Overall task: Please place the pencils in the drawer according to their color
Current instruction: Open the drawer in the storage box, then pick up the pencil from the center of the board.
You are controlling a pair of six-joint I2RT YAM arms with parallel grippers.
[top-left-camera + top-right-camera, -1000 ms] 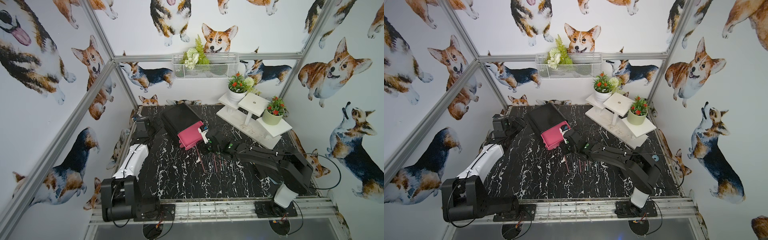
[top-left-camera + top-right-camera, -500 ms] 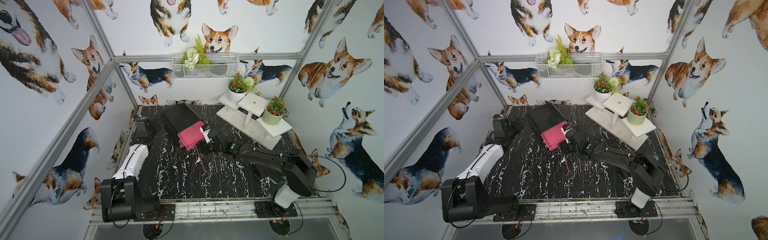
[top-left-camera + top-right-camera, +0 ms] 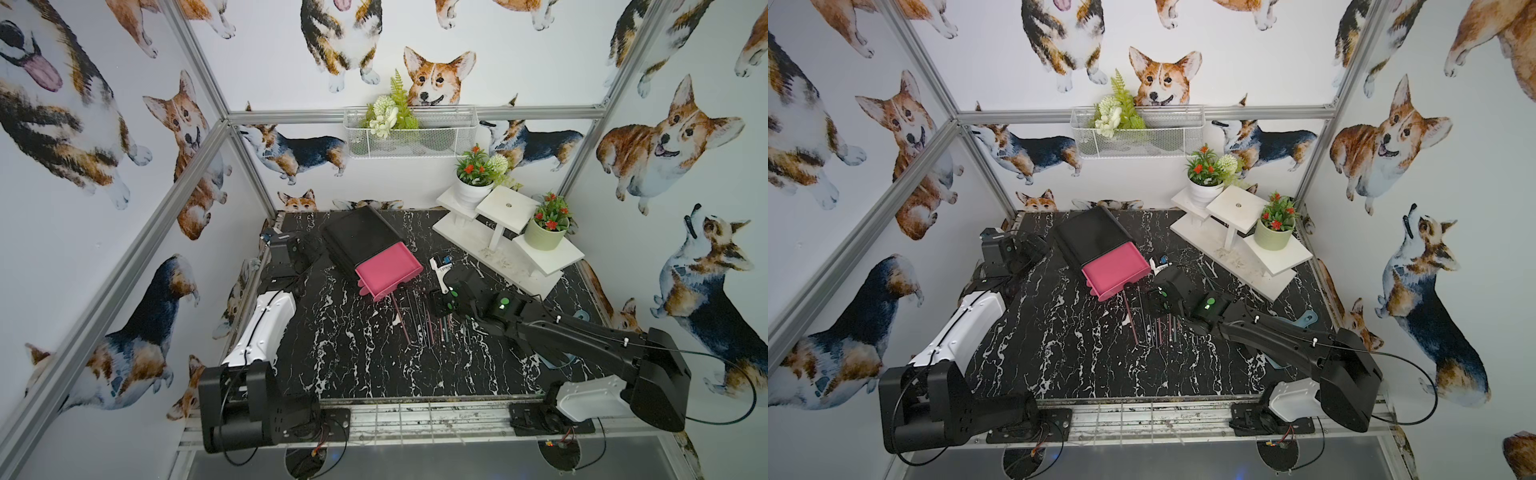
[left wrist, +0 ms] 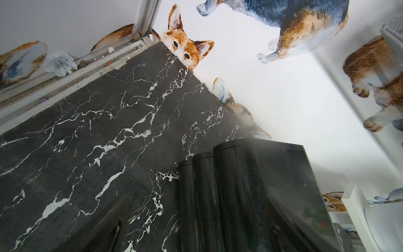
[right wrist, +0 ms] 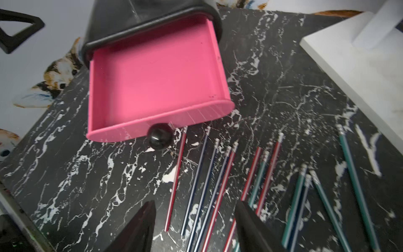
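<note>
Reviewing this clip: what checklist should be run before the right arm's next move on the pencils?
1. The drawer is pulled out of the cabinet: ok.
2. The drawer is empty: ok, bare pink floor.
3. The right gripper is free: ok, jaws apart, nothing held, above the pencils.
4. The pencils are sorted by colour: not ok, red, dark and teal lie mixed on the table.
5. The left gripper is clear of the drawer: ok, beside the cabinet.
</note>
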